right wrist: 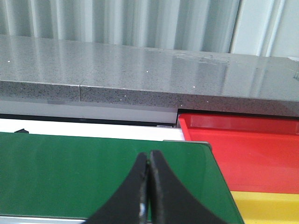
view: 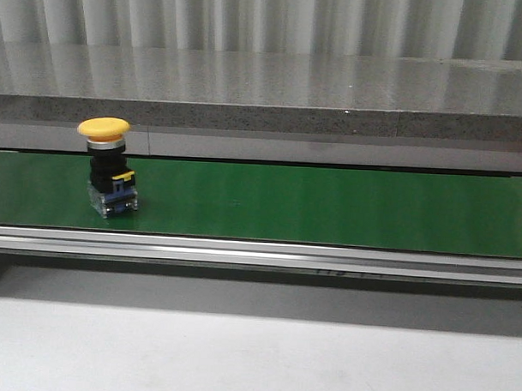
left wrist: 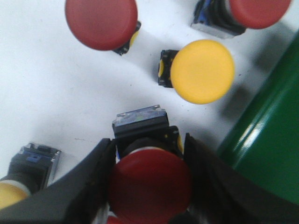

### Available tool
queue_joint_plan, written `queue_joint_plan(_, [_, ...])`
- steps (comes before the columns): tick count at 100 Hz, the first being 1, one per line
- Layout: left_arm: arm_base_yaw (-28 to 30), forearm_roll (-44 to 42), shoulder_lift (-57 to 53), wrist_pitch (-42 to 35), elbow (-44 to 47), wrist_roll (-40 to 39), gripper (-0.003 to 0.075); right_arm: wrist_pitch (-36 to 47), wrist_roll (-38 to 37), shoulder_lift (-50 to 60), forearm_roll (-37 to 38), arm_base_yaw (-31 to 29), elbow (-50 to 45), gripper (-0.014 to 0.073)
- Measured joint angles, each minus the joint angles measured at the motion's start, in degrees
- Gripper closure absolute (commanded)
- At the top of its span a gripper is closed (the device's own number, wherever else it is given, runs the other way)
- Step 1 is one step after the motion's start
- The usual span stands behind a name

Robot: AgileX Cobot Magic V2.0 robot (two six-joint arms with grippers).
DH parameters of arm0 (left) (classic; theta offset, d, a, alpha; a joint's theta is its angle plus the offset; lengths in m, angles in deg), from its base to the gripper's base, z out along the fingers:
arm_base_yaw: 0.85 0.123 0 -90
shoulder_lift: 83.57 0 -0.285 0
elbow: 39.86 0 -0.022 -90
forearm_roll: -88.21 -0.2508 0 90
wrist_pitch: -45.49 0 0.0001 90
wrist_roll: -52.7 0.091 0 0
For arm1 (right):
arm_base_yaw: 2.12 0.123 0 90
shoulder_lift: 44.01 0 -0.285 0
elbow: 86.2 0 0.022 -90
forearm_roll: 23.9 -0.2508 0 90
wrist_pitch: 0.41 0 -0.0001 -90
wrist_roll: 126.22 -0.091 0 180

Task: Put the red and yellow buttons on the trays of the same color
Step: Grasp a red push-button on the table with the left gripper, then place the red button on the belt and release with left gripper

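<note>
Between the left fingers (left wrist: pixel 88 182), a red button (left wrist: pixel 149 186) sits partly cropped

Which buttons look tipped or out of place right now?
Nothing stands out. The yellow button stands upright on the green belt. In the left wrist view the left gripper straddles a red button; the loose ones stand upright on the white surface, none visibly damaged.

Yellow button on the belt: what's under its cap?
Under the yellow button's cap sit a silver collar, a black body and a clear-and-blue contact block, resting on the green belt. The underside touching the belt is hidden.
</note>
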State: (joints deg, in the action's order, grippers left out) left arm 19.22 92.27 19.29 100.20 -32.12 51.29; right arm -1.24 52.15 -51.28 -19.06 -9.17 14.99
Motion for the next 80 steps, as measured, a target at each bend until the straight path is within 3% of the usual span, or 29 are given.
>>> queue_joint_plan(26, [-3.44,-0.36,-9.50,1.66,0.00,5.48,0.0651,0.00,0.00,0.00,0.00,0.00,0.00,0.0659])
queue_joint_plan(61, [-12.95,1.03,-9.85,2.34,-0.75,6.06,0.0651,0.00,0.00,0.00,0.00,0.00,0.00,0.0659])
queue_joint_plan(80, [-13.99,1.14,-9.33,2.69,-1.07,6.15,0.0645,0.00,0.00,0.00,0.00,0.00,0.00,0.0659])
